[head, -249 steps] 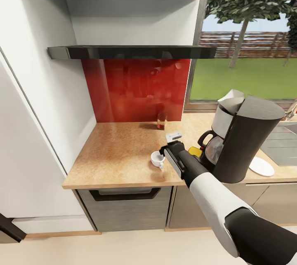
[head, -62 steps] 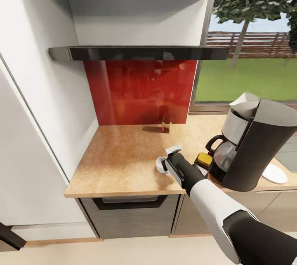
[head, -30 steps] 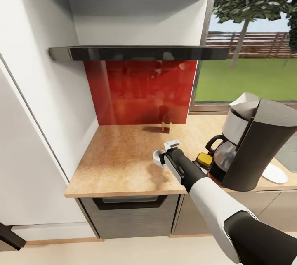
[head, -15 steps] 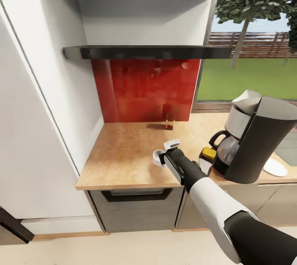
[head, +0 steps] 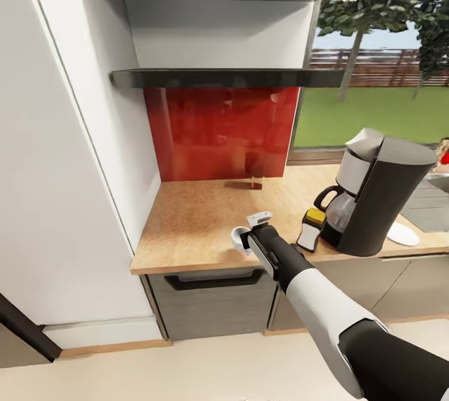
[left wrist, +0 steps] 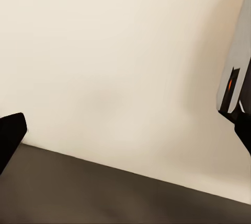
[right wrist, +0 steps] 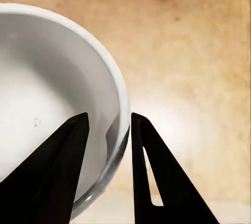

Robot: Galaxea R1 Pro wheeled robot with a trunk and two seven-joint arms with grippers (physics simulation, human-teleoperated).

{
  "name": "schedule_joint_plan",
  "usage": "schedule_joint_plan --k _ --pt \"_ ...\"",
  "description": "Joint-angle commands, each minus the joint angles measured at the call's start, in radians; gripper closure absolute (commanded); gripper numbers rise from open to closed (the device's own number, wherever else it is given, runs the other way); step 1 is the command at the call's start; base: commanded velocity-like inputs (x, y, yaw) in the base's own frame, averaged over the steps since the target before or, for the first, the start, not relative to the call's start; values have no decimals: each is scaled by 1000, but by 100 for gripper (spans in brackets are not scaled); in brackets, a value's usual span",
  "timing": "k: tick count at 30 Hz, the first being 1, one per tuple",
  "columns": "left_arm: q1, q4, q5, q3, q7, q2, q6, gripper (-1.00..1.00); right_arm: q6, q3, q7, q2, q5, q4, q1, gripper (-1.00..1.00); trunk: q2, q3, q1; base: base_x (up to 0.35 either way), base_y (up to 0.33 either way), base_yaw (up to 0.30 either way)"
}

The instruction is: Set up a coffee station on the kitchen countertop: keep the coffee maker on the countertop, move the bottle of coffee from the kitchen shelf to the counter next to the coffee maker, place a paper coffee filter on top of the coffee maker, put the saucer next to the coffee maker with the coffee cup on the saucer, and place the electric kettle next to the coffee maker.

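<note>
White coffee cup (right wrist: pixel 57 104), one, partly cropped, its rim clamped between two right black fingers (right wrist: pixel 70 161); left fingers' state unclear.

We can't see most of the coffee cup (head: pixel 237 237) behind the right gripper (head: pixel 248 240) in head view, the saucer (head: pixel 402 234) is partly hidden by the coffee maker (head: pixel 374 198), & the bottle of coffee (head: pixel 255 181) is too small/dim for detail.
</note>
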Motion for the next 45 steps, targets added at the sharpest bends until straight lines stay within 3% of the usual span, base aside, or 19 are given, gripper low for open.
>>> schedule_joint_plan --k 1,21,24,27,45 --pt "0 -1 9 -9 3 0 -2 -100 2 3 -7 0 -11 0 -1 100 -2 -2 1 -14 14 -282" --pt "-1 -1 11 -7 1 3 -4 -100 2 3 -7 0 -11 1 -1 100 -2 -2 1 -30 62 -290" --pt "-1 -1 10 33 -1 4 -8 -100 2 3 -7 0 -11 2 -1 100 -2 -2 1 -7 331 -291" --pt "0 1 10 47 -2 3 -8 -100 2 3 -7 0 -11 2 -1 100 -2 -2 1 -1 189 -291" --pt "1 1 -3 44 -9 -15 -4 -100 3 3 -7 0 -11 5 -1 100 -2 -2 1 0 7 -291"
